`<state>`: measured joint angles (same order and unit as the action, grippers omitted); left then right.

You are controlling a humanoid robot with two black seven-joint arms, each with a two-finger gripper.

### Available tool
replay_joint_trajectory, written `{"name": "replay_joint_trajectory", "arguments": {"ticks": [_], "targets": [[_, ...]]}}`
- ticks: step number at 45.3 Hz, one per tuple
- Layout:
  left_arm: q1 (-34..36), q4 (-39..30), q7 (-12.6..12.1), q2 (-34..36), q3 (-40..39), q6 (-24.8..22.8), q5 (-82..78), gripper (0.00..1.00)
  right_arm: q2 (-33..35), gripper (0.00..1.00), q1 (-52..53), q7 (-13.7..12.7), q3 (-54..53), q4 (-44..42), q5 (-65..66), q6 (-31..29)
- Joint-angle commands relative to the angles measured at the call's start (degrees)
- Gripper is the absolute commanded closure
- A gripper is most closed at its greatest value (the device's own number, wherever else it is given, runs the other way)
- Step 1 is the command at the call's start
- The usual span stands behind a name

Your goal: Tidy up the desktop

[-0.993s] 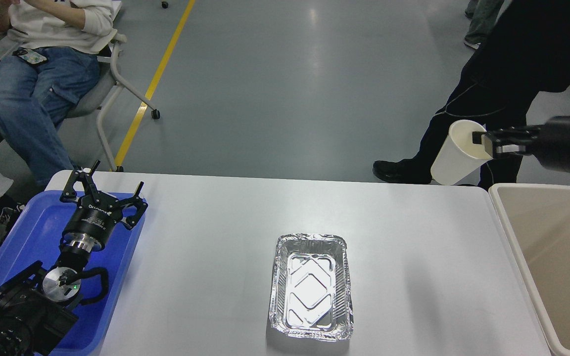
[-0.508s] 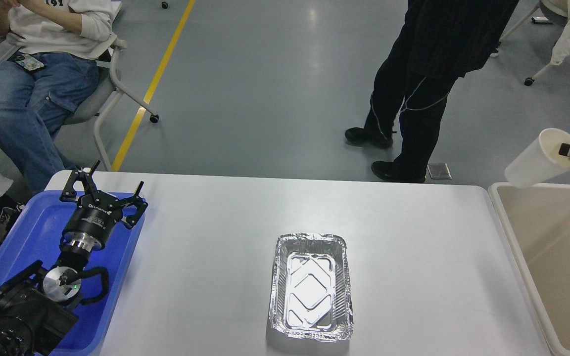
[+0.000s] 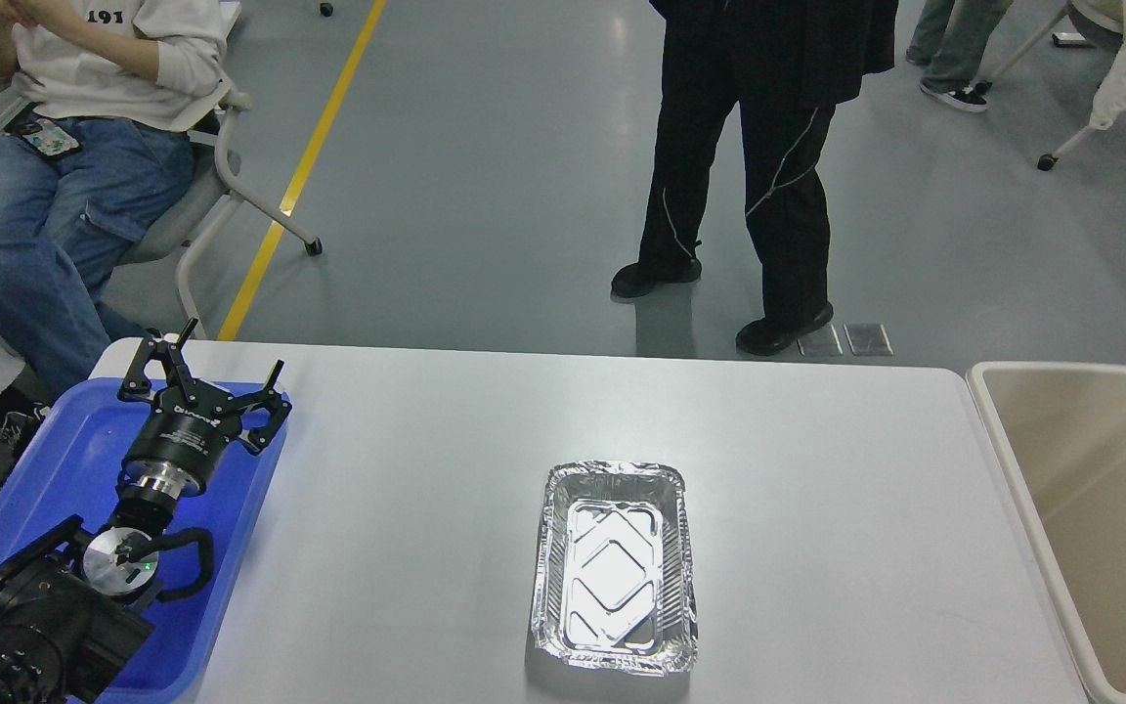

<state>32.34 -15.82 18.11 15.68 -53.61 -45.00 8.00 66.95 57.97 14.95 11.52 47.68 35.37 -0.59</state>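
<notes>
The desktop (image 3: 407,469) fills most of my view, with just a foil tray (image 3: 616,567) sitting in the middle; beige bin (image 3: 1091,508) at its right edge. My left gripper (image 3: 206,376) hovers spread wide and empty over the blue tray (image 3: 64,440); right one's out of view, so can't tell. I'd grab the foil by its rim, gently; probably crumples easily.
</notes>
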Motion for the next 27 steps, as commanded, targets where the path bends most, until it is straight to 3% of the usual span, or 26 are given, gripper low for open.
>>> {"name": "replay_joint_trajectory", "arguments": {"ticks": [1,11,27], "targets": [[0.0,0.0,0.0,0.0,0.0,0.0,0.0,0.0,-3.1,1.0,-7.1,0.1,0.0,-5.9,-14.8,0.4],[0.0,0.0,0.0,0.1,0.0,0.0,0.0,0.0,-9.0,1.0,-12.2,0.1,-2.3,-13.0,-23.9,0.2],[0.0,0.0,0.0,0.1,0.0,0.0,0.0,0.0,-20.5,1.0,-22.0,-0.2,-12.4,-28.6,-26.4,-0.5]]}}
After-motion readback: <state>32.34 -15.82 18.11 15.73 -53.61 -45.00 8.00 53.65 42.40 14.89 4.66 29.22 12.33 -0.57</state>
